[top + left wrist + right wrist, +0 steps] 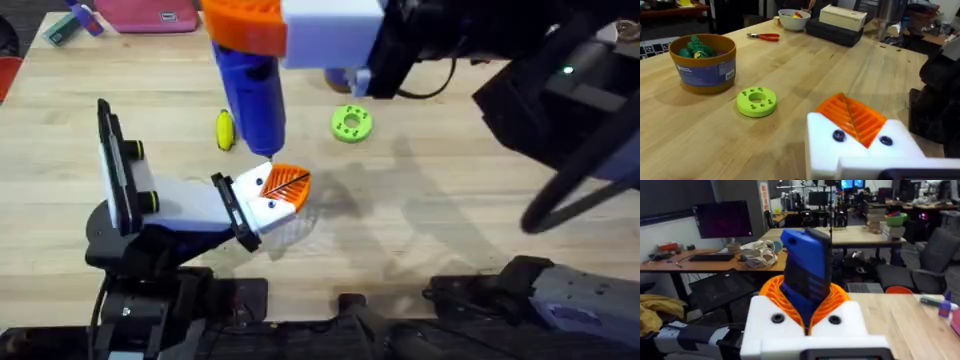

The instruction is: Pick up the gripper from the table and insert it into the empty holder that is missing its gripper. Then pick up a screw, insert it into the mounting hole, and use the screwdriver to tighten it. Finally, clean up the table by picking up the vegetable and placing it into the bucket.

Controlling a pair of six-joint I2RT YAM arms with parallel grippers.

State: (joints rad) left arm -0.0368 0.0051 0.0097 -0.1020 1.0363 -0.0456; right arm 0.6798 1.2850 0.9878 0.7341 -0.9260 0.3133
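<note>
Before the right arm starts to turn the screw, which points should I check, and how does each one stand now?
1. Screwdriver held by the right gripper: ok, its jaws are closed on the blue body.
2. Orange fingertip seated in the holder on the left gripper: ok, both white bases carry a wedge.
3. Bit tip in the screw head: cannot tell. The tip stands right at the holder, but the contact is too small to see.
4. Vegetable in the bucket: not ok, it lies on the table.
5. Bucket upright and with room: ok, it holds some green toys.
</note>
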